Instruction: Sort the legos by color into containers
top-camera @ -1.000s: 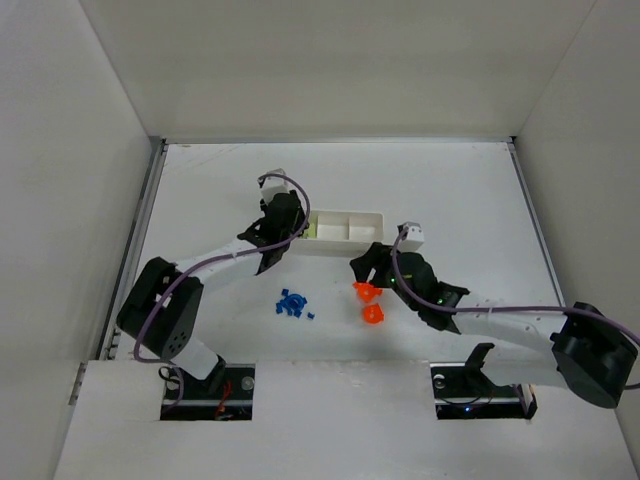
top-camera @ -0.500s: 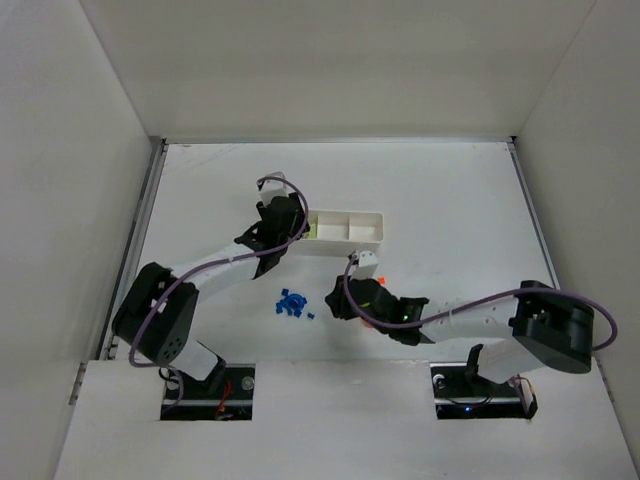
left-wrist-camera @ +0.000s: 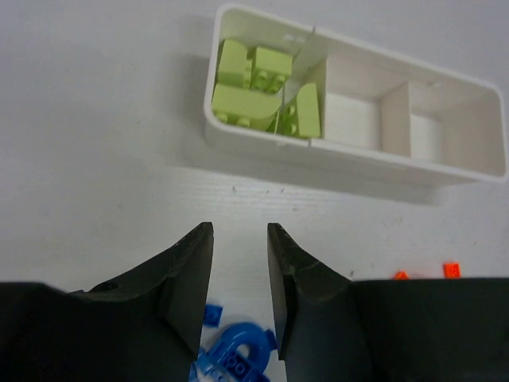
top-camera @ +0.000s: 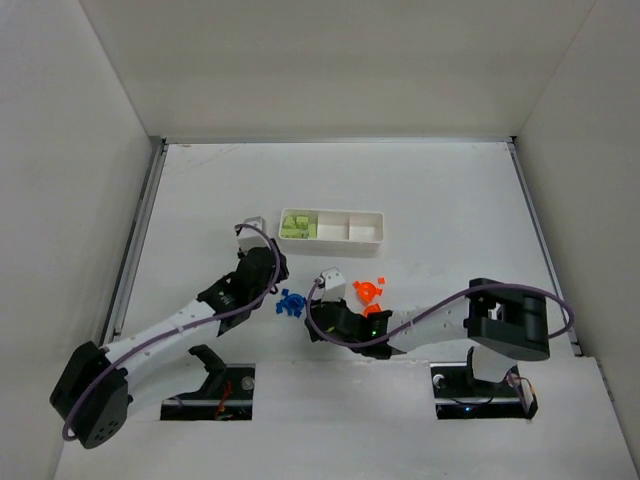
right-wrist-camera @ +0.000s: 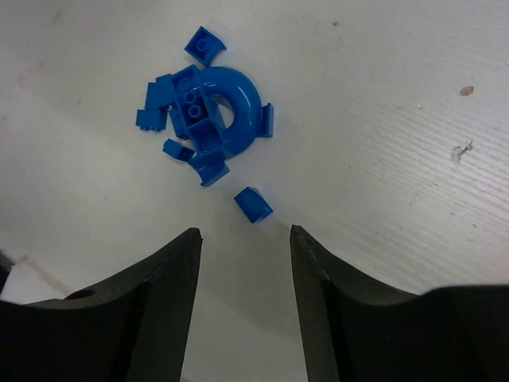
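Observation:
The white tray (top-camera: 381, 228) lies mid-table, with several light green legos (top-camera: 297, 226) in its left container; the other two containers look empty. The left wrist view shows the tray's near wall (left-wrist-camera: 342, 155) and the green legos (left-wrist-camera: 254, 87). A pile of blue legos (top-camera: 290, 302) lies nearer the arms, with orange legos (top-camera: 368, 291) to its right. My left gripper (top-camera: 278, 292) is open just left of the pile, with a blue arch (left-wrist-camera: 238, 350) on the table between its fingers. My right gripper (right-wrist-camera: 244, 232) is open and empty, pointing at the blue pile (right-wrist-camera: 207, 111) and a loose blue bit (right-wrist-camera: 254, 204).
Two tiny orange bits (left-wrist-camera: 451, 269) lie right of the left gripper. White walls enclose the table on three sides. The right arm's forearm (top-camera: 430, 318) stretches across the near table, just in front of the orange legos.
The left arm has drawn back from the tray to the blue pile, uncovering the green legos. The right arm has swung left from the orange legos toward the blue pile.

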